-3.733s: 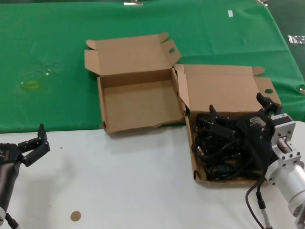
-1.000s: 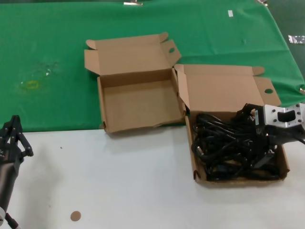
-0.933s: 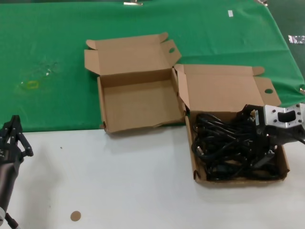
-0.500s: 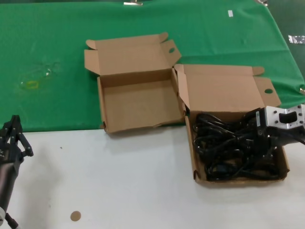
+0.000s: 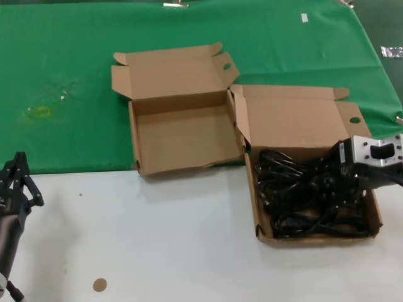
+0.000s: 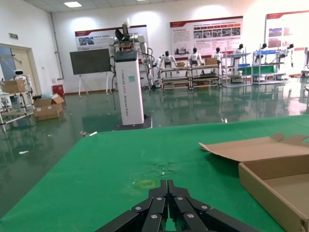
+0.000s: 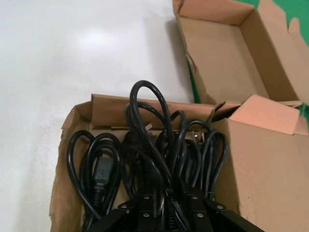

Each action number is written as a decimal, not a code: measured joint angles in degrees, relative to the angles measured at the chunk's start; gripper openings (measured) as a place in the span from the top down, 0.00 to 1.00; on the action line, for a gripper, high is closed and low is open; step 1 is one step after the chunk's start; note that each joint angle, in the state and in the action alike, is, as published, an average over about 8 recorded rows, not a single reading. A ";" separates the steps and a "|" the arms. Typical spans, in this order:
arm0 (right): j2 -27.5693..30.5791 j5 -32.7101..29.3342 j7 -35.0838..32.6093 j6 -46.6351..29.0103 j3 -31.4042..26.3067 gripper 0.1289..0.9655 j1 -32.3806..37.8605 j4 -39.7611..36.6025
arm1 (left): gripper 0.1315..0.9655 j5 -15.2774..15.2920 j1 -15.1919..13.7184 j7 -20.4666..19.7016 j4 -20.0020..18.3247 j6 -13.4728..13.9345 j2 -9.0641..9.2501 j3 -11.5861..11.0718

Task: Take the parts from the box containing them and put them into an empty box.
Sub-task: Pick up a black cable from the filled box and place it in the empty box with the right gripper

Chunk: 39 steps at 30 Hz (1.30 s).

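The power cords point(image 5: 296, 195) lie tangled in the right brown box point(image 5: 315, 238), whose lid has a round hole. My right gripper point(image 5: 341, 181) is down among them at the box's right side. In the right wrist view its fingers point(image 7: 145, 205) are closing round black cord loops point(image 7: 154, 140). The empty box point(image 5: 176, 168) with the wavy front rim stands open to the left of it, but at the upper right in the right wrist view point(image 7: 222, 53). My left gripper point(image 5: 20, 176) is parked at the table's left edge, shut and empty point(image 6: 168, 186).
Both boxes straddle the line between the green cloth point(image 5: 69, 75) and the white tabletop point(image 5: 157, 239); their lids stand open at the back. A small brown disc point(image 5: 99, 285) lies on the white surface at the front left.
My right gripper has turned, shifted toward the front and sunk into the cords, closing on them; the cords have shifted slightly. My left gripper has closed since the earliest frame and stayed still.
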 joint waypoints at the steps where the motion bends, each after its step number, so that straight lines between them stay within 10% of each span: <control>1: 0.06 -0.01 0.16 -0.14 0.13 0.83 0.09 0.18 | 0.98 0.00 0.00 0.00 0.00 0.00 0.00 0.00; 19: -2.79 -1.62 4.42 -1.38 1.47 0.90 6.33 2.34 | 0.98 0.00 0.00 0.00 0.00 0.00 0.00 0.00; 39: -20.75 -9.97 9.38 5.27 -3.54 0.90 13.72 -3.54 | 0.98 0.00 0.00 0.00 0.00 0.00 0.00 0.00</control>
